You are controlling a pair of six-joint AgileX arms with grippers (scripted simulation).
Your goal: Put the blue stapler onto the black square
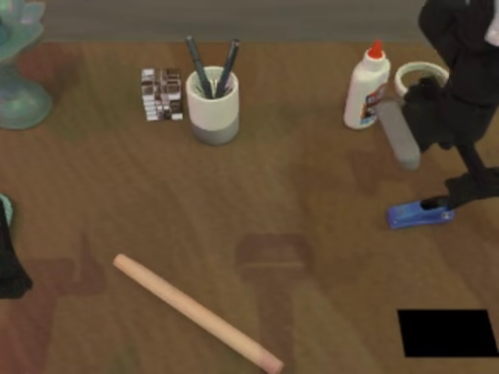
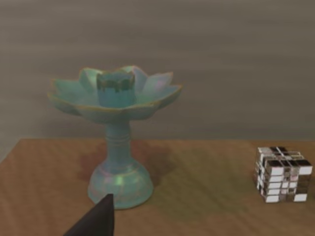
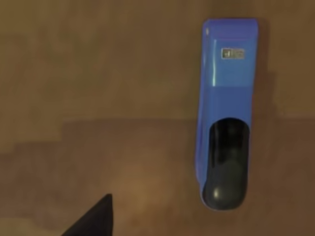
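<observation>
On my table [image 1: 257,179] a teal stand [image 1: 19,70] sits far left. A mirrored cube [image 1: 161,94] stands beside a pen cup [image 1: 212,105]. Glue bottle [image 1: 366,87] and tape roll [image 1: 421,78] stand far right; a wooden rod [image 1: 196,312] lies near.

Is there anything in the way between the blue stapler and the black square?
Nothing visible: only bare wooden table lies between the small bright-blue stapler and the flat black square nearer the front edge. The right end effector hovers at the stapler's right end.
</observation>
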